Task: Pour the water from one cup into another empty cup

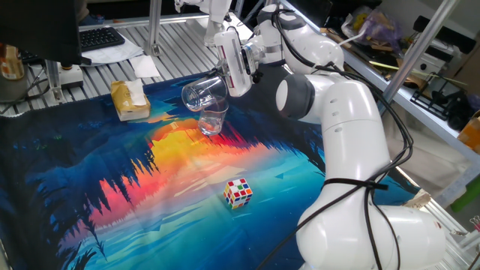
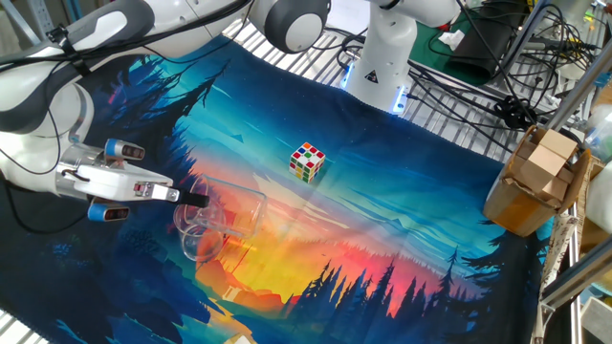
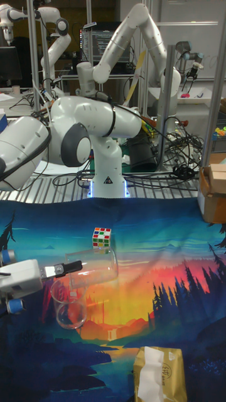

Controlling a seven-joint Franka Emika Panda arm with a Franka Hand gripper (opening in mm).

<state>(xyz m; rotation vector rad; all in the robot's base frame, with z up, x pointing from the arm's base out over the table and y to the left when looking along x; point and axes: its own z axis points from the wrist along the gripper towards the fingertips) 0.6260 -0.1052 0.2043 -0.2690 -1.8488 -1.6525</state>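
1. The held cup (image 1: pixel 204 93) is clear glass, tipped on its side above the table, mouth over the rim of the standing cup (image 1: pixel 213 120); it looks thin-walled, stiff, smooth and breakable, and light with so little in it

2. The pincer (image 1: pixel 225 75) pinches the held cup at its wall near the mouth end; glass is slippery, so my judgement is that a hold across the wall, clear of the mouth, suits it best, firm but not crushing

3. The standing cup rests upright on the printed cloth (image 1: pixel 112 195), just beneath the tipped one; in the other fixed view the two (image 2: pixel 229 210) (image 2: pixel 199 234) overlap and their edges blur together

4. The water cannot be made out in any view: no stream, no level line, so which cup holds it cannot be told

5. Whether the two rims touch is unclear

6. The pincer's far finger is hidden behind the glass in the tall fixed view (image 3: pixel 74 267)

7. A puzzle cube (image 1: pixel 238 192) lies well apart, a tissue pack (image 1: pixel 129 100) off to the side
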